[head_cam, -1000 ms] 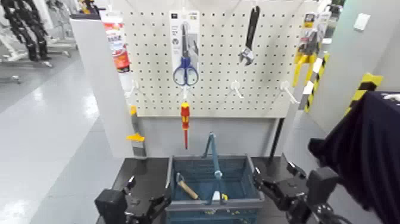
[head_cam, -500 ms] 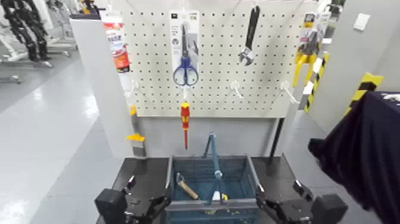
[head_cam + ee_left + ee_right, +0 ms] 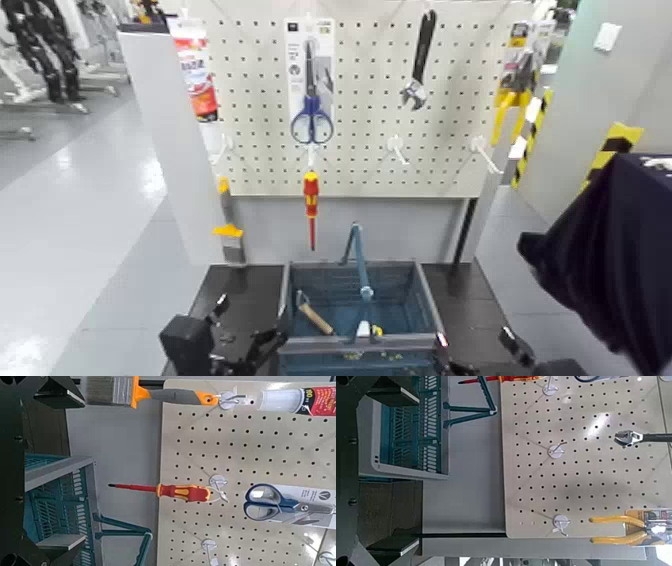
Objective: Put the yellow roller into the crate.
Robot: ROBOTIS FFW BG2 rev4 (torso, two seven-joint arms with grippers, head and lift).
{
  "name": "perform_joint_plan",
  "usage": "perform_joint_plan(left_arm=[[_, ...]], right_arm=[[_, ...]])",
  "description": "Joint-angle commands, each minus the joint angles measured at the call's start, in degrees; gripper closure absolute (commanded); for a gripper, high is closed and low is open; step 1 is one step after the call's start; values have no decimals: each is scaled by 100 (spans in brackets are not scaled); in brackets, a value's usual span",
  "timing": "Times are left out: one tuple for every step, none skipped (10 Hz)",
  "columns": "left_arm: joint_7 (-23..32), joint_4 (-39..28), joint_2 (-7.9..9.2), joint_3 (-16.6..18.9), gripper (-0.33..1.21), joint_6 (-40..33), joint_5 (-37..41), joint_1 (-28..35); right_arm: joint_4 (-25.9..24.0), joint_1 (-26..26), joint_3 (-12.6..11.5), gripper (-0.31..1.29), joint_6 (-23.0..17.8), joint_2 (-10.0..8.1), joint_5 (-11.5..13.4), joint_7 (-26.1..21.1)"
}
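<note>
Right gripper (image 3: 478, 366) shifted, roller (image 3: 365, 329) crated.

Left hand (image 3: 262, 345) and right hand (image 3: 480, 358) both low, fingers spread.

blue crate (image 3: 59, 495) beside white pegboard (image 3: 253, 471), red-yellow screwdriver (image 3: 162, 491), blue scissors (image 3: 277, 503), paintbrush (image 3: 135, 390) hanging

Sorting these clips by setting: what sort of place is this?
Probably a workshop or lab tool station: a pegboard hung with scissors, a wrench and a screwdriver, above a crate holding tools.
</note>
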Motion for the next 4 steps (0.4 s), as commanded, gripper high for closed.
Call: perform_joint_plan(left_arm=[[0,-13,-7,17,11,4,0,0],[0,-13,-25,35,11,4,0,9],[0,-13,-25,35,11,-5,-9,9],[0,-4,-25,35,11,-5,-9,9]], right_arm=[[-51,249,85,8,-39,17,-3,-69],[-25,249,103,8,-83,52,-3,-78],[-7,240,94,8,-91,69,41,-43],[2,240,94,8,-83,69,67,-51]])
